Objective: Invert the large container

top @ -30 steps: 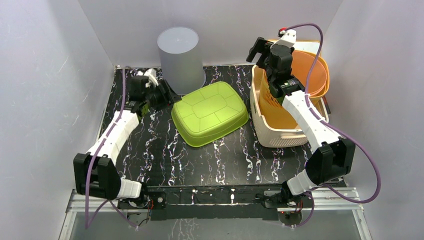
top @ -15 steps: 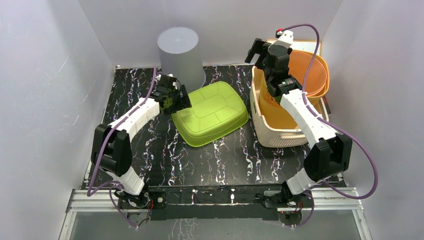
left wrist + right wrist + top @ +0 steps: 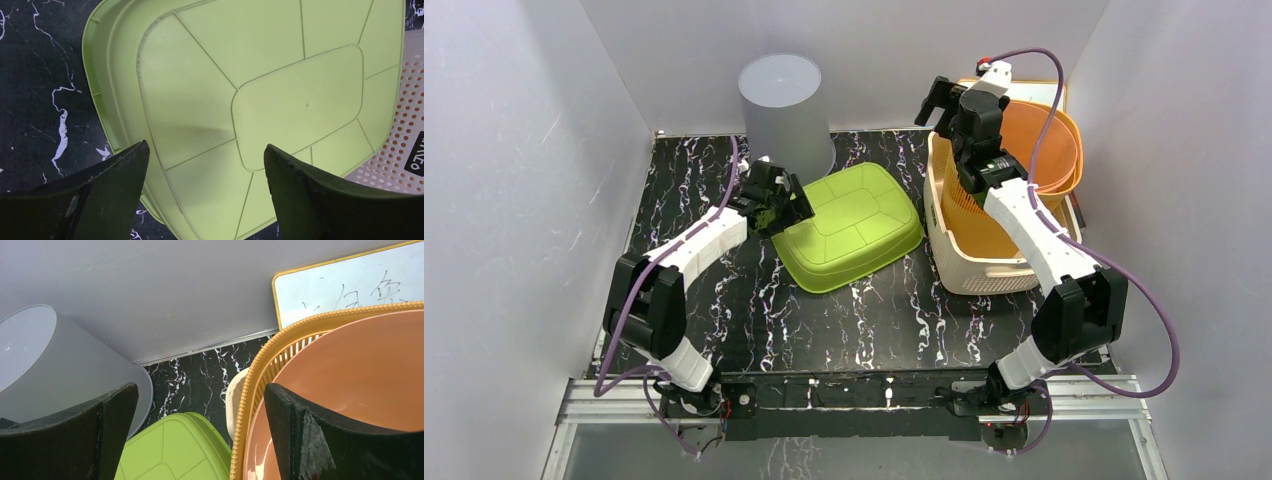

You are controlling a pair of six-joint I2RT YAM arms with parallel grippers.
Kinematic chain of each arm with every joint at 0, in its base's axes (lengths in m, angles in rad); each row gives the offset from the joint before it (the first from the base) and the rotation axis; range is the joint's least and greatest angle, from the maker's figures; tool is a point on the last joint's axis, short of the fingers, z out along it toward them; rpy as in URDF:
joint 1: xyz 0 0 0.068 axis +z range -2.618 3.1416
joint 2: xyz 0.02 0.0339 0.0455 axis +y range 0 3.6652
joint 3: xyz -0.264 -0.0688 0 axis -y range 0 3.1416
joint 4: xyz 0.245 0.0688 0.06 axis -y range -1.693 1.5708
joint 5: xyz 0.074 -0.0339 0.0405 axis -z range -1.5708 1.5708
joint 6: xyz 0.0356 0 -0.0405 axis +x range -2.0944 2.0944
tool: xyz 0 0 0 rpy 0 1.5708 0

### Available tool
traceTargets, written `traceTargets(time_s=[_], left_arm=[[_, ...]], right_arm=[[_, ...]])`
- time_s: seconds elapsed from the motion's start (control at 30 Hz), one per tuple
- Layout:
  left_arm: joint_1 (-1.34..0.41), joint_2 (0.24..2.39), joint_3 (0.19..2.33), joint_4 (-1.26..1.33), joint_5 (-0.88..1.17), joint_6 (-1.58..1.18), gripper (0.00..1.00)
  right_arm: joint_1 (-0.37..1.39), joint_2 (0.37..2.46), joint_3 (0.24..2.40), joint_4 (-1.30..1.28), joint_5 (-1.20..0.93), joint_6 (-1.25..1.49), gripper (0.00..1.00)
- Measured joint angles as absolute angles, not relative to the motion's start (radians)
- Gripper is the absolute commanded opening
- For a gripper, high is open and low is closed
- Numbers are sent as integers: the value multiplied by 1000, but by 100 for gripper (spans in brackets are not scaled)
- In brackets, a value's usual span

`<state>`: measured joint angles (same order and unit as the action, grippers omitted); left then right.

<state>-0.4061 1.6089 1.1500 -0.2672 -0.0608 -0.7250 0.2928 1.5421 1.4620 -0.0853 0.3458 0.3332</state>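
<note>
**Top view.** The large container, taken here to be the lime-green basin (image 3: 844,226), is lying mid-surface (image 3: 864,320) with its panelled base facing up and its rim down. It is sitting between the inverted grey bucket (image 3: 784,115) and the cream basket (image 3: 979,270). Judged from this pose, the inversion is looking complete.

The left hand (image 3: 782,212) is hovering over the basin's left edge, a position suited to steadying or checking it.

**Left wrist view.** Its fingers (image 3: 100,195) are standing wide apart, framing the base and gripping nothing. Whether they are touching the plastic cannot be told.

**Right arm.** The right hand (image 3: 939,100) is hanging high by the cream basket, which is carrying the orange strainer (image 3: 1049,150), and so is keeping clear of the work. Its fingers (image 3: 65,435) are likewise spread wide and carrying nothing.
</note>
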Motion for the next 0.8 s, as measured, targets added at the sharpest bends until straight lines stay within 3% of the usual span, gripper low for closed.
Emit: traceTargets(time_s=[0.6, 0.8], left_arm=[[-418, 1656, 1169, -432, -324, -762, 94], [-333, 1621, 1137, -427, -384, -740, 94]], right_arm=[[292, 1551, 1444, -51, 369, 308, 98], [292, 1551, 1442, -48, 369, 307, 98]])
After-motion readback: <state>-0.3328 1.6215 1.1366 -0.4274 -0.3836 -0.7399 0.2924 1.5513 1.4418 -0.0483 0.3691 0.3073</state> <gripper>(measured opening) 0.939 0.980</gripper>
